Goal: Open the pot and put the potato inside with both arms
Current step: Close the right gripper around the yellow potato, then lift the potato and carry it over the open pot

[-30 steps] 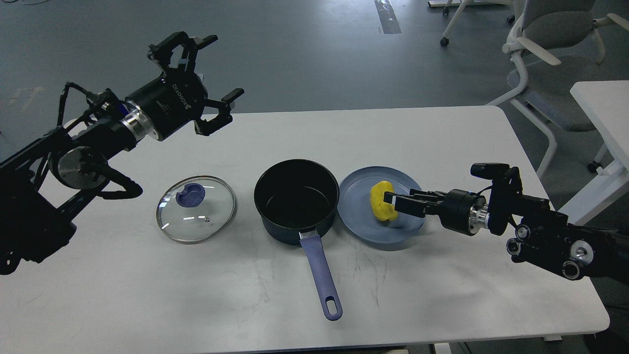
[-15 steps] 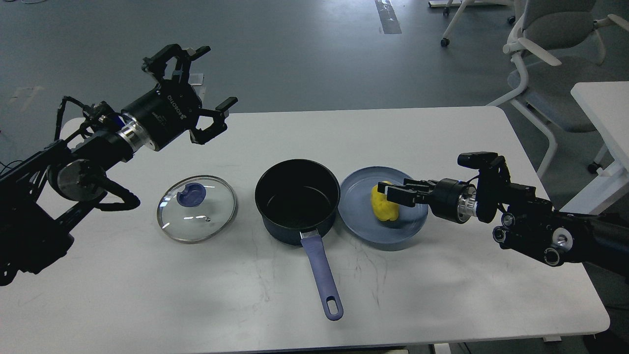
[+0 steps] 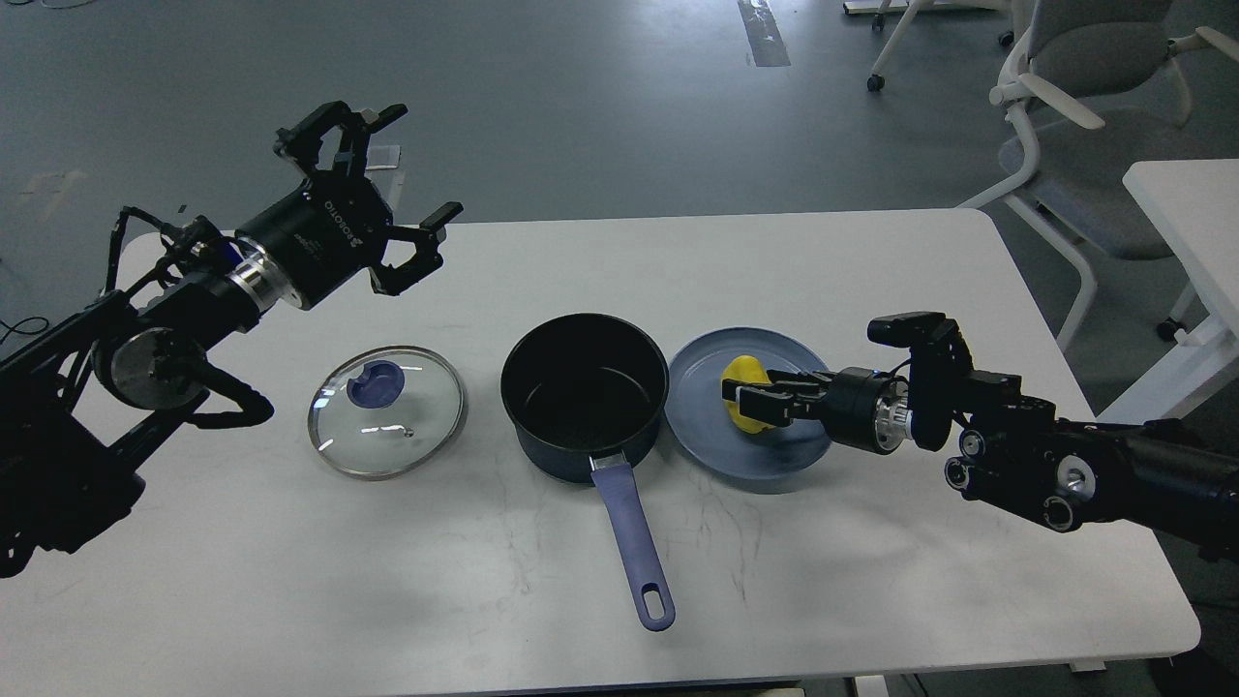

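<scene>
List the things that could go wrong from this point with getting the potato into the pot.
1. The right gripper reaches the potato low and from the side; the round potato may roll or slip out of the jaws.
2. The potato sits on the plate, which touches the pot; a push could shove both.
3. The pot's rim stands higher than the plate, so a low carry could knock it.

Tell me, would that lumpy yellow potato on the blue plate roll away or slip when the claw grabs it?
The lumpy yellow potato looks rounded and uneven, so it may wobble rather than roll far. The round blue plate has a raised rim that probably contains it. Its smooth surface might slip in the right claw.
</scene>
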### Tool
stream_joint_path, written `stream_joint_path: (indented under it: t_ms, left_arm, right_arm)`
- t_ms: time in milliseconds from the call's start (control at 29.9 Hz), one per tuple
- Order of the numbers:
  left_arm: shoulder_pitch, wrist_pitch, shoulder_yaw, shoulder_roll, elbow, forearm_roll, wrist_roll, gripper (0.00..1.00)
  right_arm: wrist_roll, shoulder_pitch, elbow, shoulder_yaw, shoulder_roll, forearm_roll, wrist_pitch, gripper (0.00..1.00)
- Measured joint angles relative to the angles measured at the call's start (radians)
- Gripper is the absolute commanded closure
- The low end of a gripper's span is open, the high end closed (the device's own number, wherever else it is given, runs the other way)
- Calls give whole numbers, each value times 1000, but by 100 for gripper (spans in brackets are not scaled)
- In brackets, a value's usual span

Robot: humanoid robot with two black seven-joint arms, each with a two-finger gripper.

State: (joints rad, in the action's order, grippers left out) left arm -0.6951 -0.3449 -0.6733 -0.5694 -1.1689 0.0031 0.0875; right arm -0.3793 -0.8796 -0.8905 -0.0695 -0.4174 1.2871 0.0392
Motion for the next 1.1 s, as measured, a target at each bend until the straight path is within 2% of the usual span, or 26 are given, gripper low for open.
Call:
stream_joint_path:
  t_ms: [134,768,935,1102]
  left_arm:
    - [0,1,-2,0,0,0,0,1]
    - [1,0,-2,-3,0,0,0,1]
    - [1,1,-2,-3,0,0,0,1]
    - [1,1,-3,-2,0,0,0,1]
  right_arm:
    - [0,-11,13,-12,13,0,0,52]
    - [-7,-16,29,-13,46,0,2,57]
    - [-17,-38,19,-5,24,-6,11,57]
    - [-18,-96,-41,10,-47,-12,27,57]
